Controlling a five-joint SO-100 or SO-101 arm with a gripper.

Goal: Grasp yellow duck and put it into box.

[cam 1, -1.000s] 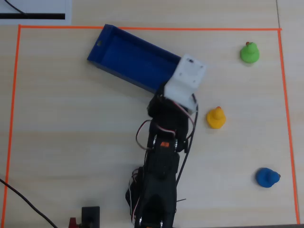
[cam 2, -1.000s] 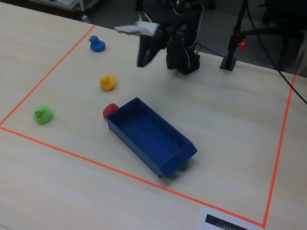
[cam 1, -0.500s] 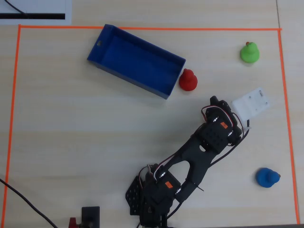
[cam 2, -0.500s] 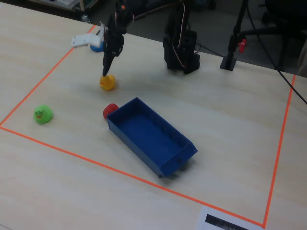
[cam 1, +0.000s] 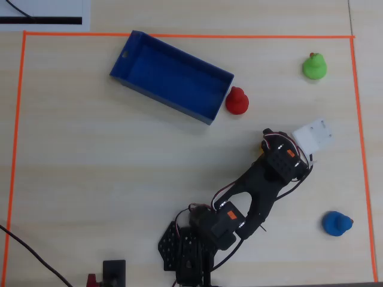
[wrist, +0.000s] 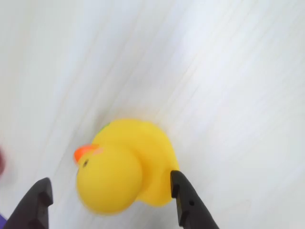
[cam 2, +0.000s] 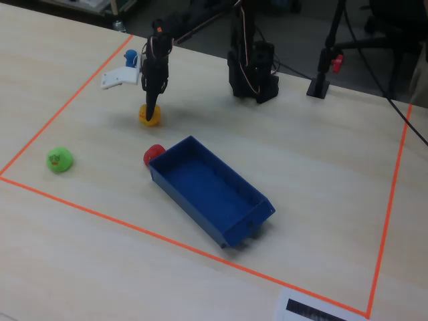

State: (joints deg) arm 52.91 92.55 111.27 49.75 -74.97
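no readable txt, labels, brands or nos. anywhere. closest thing: a white sheet (cam 1: 45, 15) at the table edge w/ a black bar printed on it in the overhead view; same sheet (cam 2: 319, 311) shows a dark printed strip in the fixed view, too small & blurred to read. nothing written on the box (cam 1: 170, 76), the yellow duck (wrist: 124, 164) or the arm's black parts, as far as can be made out.

1. A pale wood table (cam 2: 321, 174) carries an orange tape border (cam 2: 167, 239).
2. A yellow duck (cam 2: 150, 116) sits under the gripper (cam 2: 152, 115).
3. Past the gripper lie a red duck (cam 2: 153, 154) and a box (cam 2: 257, 200).
4. A green duck (cam 2: 59, 160) and a blue duck (cam 1: 337, 223) lie well apart from the gripper.
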